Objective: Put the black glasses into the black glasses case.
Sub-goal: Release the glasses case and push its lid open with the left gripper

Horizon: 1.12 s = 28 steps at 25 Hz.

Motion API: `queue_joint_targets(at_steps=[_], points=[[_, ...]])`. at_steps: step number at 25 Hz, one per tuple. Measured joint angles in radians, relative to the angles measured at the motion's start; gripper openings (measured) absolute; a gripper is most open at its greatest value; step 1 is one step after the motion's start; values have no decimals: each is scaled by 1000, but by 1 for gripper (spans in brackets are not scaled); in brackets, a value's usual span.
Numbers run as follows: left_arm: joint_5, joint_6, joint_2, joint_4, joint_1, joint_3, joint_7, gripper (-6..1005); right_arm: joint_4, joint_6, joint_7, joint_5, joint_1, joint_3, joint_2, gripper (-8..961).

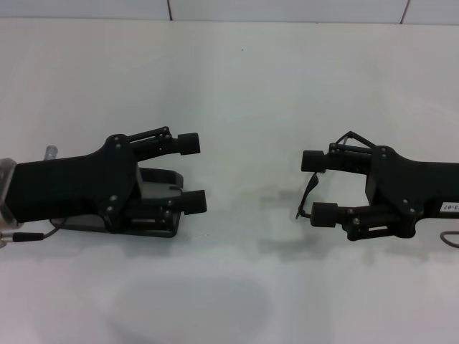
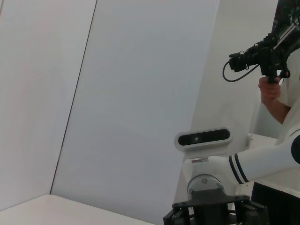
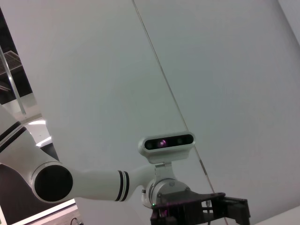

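The black glasses point(image 1: 315, 188) lie on the white table point(image 1: 237, 86) on the robot's right side, mostly hidden beneath the right gripper point(image 1: 319, 188). Only thin frame segments show: a curved wire piece between the two fingertips and an angled piece past the far finger. From these fragments the long axis and facing of the glasses cannot be determined with confidence. Whether the fingers touch the frame cannot be determined either.

The right gripper reaches in from the right edge of the head view, fingers pointing toward the table centre. Its jaws stand wide apart, one fingertip on the far side of the visible frame, the other on the near side; nothing is clamped between them.

The black glasses case point(image 1: 154, 208) sits on the table on the robot's left side, well apart from the glasses. It is open, grey lining visible, and largely covered by the left gripper point(image 1: 192, 172). Its long axis appears to run left to right across the head view.

The left gripper enters from the left edge, fingers pointing toward the centre. Its jaws are spread wide, holding nothing, positioned over the case.

Both wrist views face a pale wall and show the other arm's wrist camera point(image 2: 203, 139), with only a bit of the table.
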Motion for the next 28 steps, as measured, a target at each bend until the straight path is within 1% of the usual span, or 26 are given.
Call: queue_joint_targets(at_steps=[13,16,17,19,20,21,22,23,24,25,26,27,28], points=[[0,1,-2,3,1,-1,0,874,0,2,0,4,-4,0,0,869],[-9,12,2,36,1,-11,-6,872,0,6,-4,11,-14,13,-5,869],[-14,15,5,67,0,-20,-18,871,-1,0,-11,13,-40,62,-20,869],[-2,11,5,156,-1,-41,-69,870,-5,-12,-13,14,-67,112,-35,869],[16,-2,3,223,0,-53,-106,869,-9,-24,-15,14,-88,147,-43,869],[67,-31,-4,343,2,-67,-169,868,-13,-44,-19,14,-122,206,-53,869],[111,-53,-10,432,4,-74,-209,868,-14,-56,-22,15,-141,243,-57,869],[173,-75,-19,520,4,-74,-256,867,-14,-56,-22,15,-141,243,-57,869],[242,-92,-29,611,4,-73,-300,855,-14,-67,-26,14,-162,276,-60,869],[242,-92,-29,611,4,-73,-300,844,-14,-77,-30,13,-179,306,-61,870],[442,-106,-68,839,0,-49,-385,832,-14,-82,-32,11,-192,327,-62,870],[513,-107,-82,920,0,-30,-404,821,-14,-89,-35,9,-207,350,-63,870],[580,-108,-91,978,5,-5,-413,809,-14,-94,-36,9,-222,370,-64,870]])
